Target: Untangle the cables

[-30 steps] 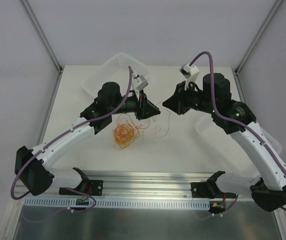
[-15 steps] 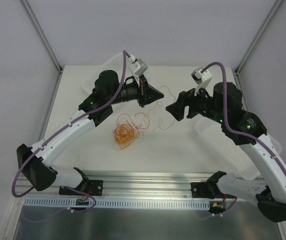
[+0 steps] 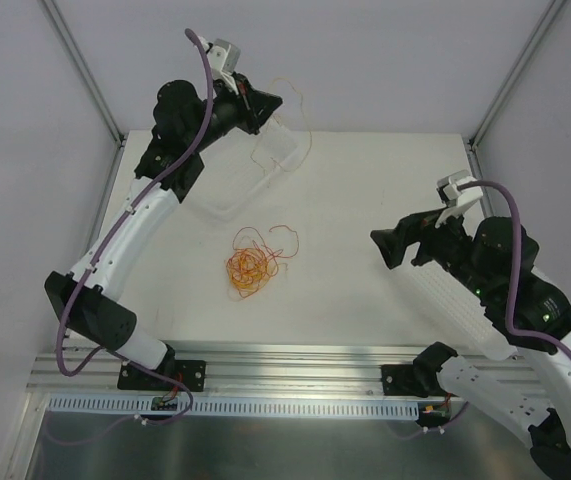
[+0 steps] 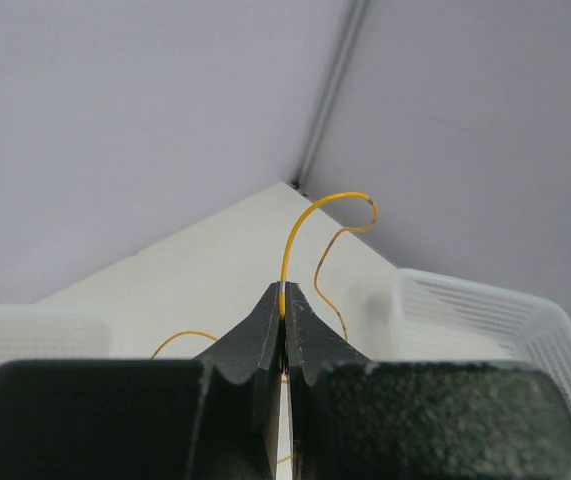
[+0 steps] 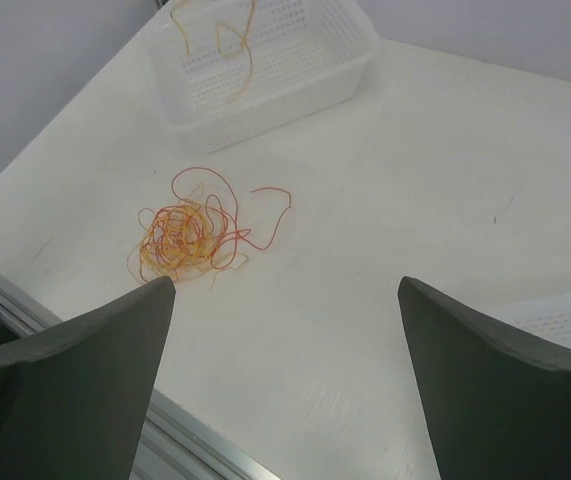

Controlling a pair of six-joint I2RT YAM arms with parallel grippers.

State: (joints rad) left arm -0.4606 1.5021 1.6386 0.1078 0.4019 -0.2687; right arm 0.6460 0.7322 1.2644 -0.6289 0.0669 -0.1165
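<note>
The white table (image 3: 365, 180) fills the middle of the overhead view. The left arm (image 3: 130, 215) reaches along the left edge to the upper left. Its left gripper (image 3: 273, 100) is high above the far edge. The right arm (image 3: 510, 300) folds in at the lower right. Its right gripper (image 3: 385, 245) points toward the frame's centre.

One clear mesh basket (image 3: 227, 205) sits at the upper left of the table, below the left gripper. A second basket (image 3: 443, 300) lies at the right, partly under the right arm.

The tangle (image 3: 250, 265) of orange and red cables rests on the table just left of centre. It lies below the first basket in the frame, near it but apart. In the right wrist view the tangle (image 5: 185, 240) lies at left centre, ahead of two widely parted fingers (image 5: 85, 350) with nothing between them.

One orange strand (image 4: 345, 195) is out of the pile. The left wrist view shows the jaws pressed together on it. From the tips it arcs up and curls back down. Overhead, it hangs in a loop over the first basket's right end.
</note>
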